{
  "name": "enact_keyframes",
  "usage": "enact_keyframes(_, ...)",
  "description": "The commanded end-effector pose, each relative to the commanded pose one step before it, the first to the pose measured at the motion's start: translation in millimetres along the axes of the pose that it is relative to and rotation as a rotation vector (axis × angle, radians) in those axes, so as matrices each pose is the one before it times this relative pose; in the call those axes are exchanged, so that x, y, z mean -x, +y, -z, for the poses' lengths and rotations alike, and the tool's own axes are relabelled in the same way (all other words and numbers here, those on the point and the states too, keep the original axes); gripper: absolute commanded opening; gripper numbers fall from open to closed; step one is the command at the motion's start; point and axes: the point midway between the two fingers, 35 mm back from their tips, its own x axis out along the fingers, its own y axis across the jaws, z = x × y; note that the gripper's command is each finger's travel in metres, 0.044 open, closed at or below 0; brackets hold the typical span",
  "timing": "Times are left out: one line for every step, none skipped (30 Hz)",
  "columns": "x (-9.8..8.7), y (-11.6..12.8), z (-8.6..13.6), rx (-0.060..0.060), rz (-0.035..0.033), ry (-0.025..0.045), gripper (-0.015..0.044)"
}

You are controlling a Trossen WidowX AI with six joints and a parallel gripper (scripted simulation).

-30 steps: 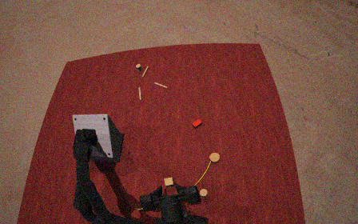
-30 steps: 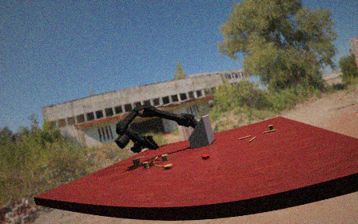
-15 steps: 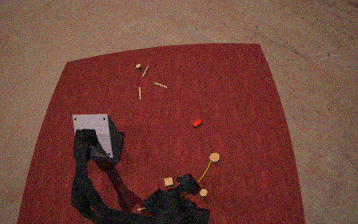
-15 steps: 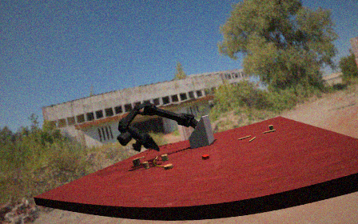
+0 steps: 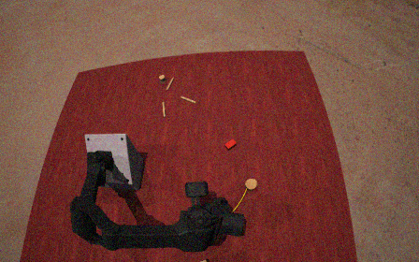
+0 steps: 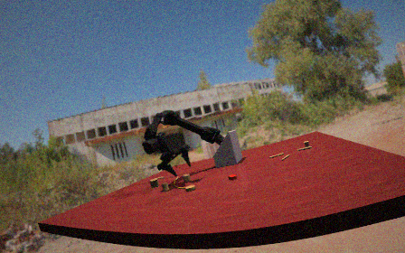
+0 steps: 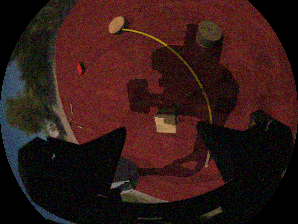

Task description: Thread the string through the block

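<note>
My gripper (image 6: 181,170) (image 7: 162,128) is open and empty, above the table. The wooden block (image 6: 186,178) (image 7: 165,128) sits on the table; in the wrist view it appears between the fingertips, lower down. Its hole cannot be made out. The arm hides it in the top view. The round wooden button (image 5: 251,183) (image 6: 190,188) (image 7: 117,25) lies on the table. The yellow string (image 5: 240,201) (image 7: 187,63) curves from it to the pale stick (image 7: 207,159), which lies beside the right finger in the wrist view, inside the finger gap. The arm hides the stick in the top view.
A wooden cylinder (image 6: 164,186) (image 7: 209,34) stands nearby, another wooden piece (image 6: 154,182) beyond it. A red piece (image 5: 230,144) (image 6: 232,177) (image 7: 81,68) lies apart. Three loose sticks (image 5: 169,83) (image 5: 188,99) (image 5: 164,109) and a small cylinder (image 5: 162,78) lie farther off. A grey wedge (image 5: 110,141) (image 6: 228,154) stands by the arm's base.
</note>
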Motion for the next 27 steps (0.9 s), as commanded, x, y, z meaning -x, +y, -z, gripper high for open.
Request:
enact_keyframes(0.33, 16.08, 10.93, 0.9098, 0.35873, 0.06965, 0.044)
enact_keyframes(0.56, 0.93, -0.25, 0.0615, 0.01409, 0.00972, 0.044)
enact_keyframes(0.49, 0.76, -0.23, 0.0452, 0.01128, 0.00862, 0.044)
enact_keyframes(0.26, 0.38, -0.13, 0.0196, 0.00559, 0.00453, 0.044)
enact_keyframes(0.05, 0.07, -0.02, 0.0034, 0.00097, 0.00081, 0.044)
enact_keyframes(0.0, 0.0, 0.0, 0.0, 0.0, 0.0, 0.044)
enact_keyframes(0.0, 0.0, 0.0, 0.0, 0.0, 0.0, 0.044)
enact_keyframes(0.0, 0.0, 0.0, 0.0, 0.0, 0.0, 0.044)
enact_keyframes(0.0, 0.0, 0.0, 0.0, 0.0, 0.0, 0.044)
enact_keyframes(0.0, 0.0, 0.0, 0.0, 0.0, 0.0, 0.044)
enact_keyframes(0.0, 0.0, 0.0, 0.0, 0.0, 0.0, 0.044)
enact_keyframes(0.0, 0.0, 0.0, 0.0, 0.0, 0.0, 0.044)
enact_keyframes(0.0, 0.0, 0.0, 0.0, 0.0, 0.0, 0.044)
enact_keyframes(0.0, 0.0, 0.0, 0.0, 0.0, 0.0, 0.044)
enact_keyframes(0.0, 0.0, 0.0, 0.0, 0.0, 0.0, 0.044)
enact_keyframes(0.0, 0.0, 0.0, 0.0, 0.0, 0.0, 0.044)
enact_keyframes(0.0, 0.0, 0.0, 0.0, 0.0, 0.0, 0.044)
enact_keyframes(0.0, 0.0, 0.0, 0.0, 0.0, 0.0, 0.044)
enact_keyframes(0.0, 0.0, 0.0, 0.0, 0.0, 0.0, 0.044)
enact_keyframes(0.0, 0.0, 0.0, 0.0, 0.0, 0.0, 0.044)
enact_keyframes(0.0, 0.0, 0.0, 0.0, 0.0, 0.0, 0.044)
enact_keyframes(0.0, 0.0, 0.0, 0.0, 0.0, 0.0, 0.044)
enact_keyframes(0.0, 0.0, 0.0, 0.0, 0.0, 0.0, 0.044)
enact_keyframes(0.0, 0.0, 0.0, 0.0, 0.0, 0.0, 0.044)
enact_keyframes(0.0, 0.0, 0.0, 0.0, 0.0, 0.0, 0.044)
enact_keyframes(0.0, 0.0, 0.0, 0.0, 0.0, 0.0, 0.044)
enact_keyframes(0.0, 0.0, 0.0, 0.0, 0.0, 0.0, 0.044)
